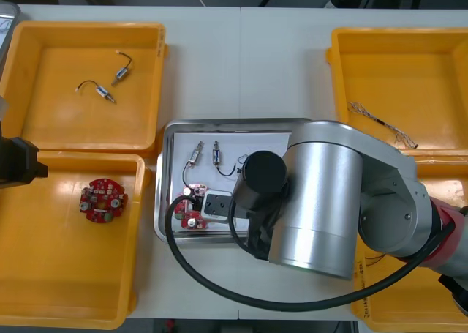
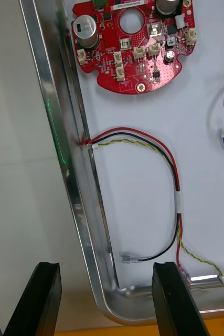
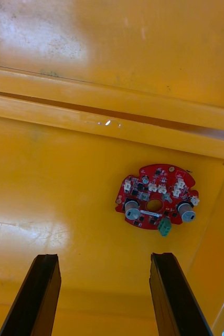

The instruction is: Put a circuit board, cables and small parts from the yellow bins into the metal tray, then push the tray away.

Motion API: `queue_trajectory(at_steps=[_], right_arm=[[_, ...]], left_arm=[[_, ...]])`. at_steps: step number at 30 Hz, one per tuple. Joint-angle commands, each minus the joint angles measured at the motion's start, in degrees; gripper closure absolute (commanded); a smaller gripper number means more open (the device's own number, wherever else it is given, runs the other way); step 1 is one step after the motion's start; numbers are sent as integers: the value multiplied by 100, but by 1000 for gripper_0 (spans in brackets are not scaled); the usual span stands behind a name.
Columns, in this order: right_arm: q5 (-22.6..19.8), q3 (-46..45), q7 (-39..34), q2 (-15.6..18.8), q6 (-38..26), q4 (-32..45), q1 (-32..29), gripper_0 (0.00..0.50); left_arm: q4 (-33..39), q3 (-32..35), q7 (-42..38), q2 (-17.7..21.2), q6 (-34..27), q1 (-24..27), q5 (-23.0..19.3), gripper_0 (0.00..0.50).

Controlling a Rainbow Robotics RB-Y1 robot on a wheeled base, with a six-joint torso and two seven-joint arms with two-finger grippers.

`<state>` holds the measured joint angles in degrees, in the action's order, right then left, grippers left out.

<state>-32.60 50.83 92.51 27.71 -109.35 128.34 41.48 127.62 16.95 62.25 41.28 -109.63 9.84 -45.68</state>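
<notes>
Front view: metal tray [image 1: 165, 157] on light table [image 1: 241, 62].

**Tally: bins, tray, boards, parts, cables**

Yellow bins [image 1: 157, 84]: four, two per side of the table. Metal tray [image 1: 167, 172]: one, between them. Round red circuit boards: two, with one board [image 1: 103, 200] in the near left bin and a second board [image 2: 135, 44] in the tray. Small metal parts: four. Two are in the far left bin, one part [image 1: 121, 72] and another part [image 1: 106, 94], and two are in the tray, one part [image 1: 196, 155] and another part [image 1: 216, 156]. Cables: one red and yellow cable [image 2: 180, 202] in the tray and one thin twisted cable [image 1: 380, 122] in the far right bin. More cable ends lie nearby, number unclear.
</notes>
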Motion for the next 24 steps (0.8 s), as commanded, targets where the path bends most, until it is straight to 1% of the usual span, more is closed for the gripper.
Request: queue_trajectory(at_steps=[1,6,8,18,22,24], right_arm=[[219,357,355,-248,195,-90,185,0],[483,612,514,-345,459,-292,185,0],[518,691,575,-389,555,-424,185,0],[483,849,830,-609,880,-1066,185,0],[421,920,900,-661,977,-1268,185,0],[456,990,935,-670,1039,-1338,185,0]], left_arm=[[193,160,464,249,-37,-88,24,0],[193,160,464,249,-37,-88,24,0],[193,160,464,249,-37,-88,24,0],[193,160,464,249,-37,-88,24,0],[193,160,464,249,-37,-88,24,0],[193,160,464,249,-37,-88,24,0]])
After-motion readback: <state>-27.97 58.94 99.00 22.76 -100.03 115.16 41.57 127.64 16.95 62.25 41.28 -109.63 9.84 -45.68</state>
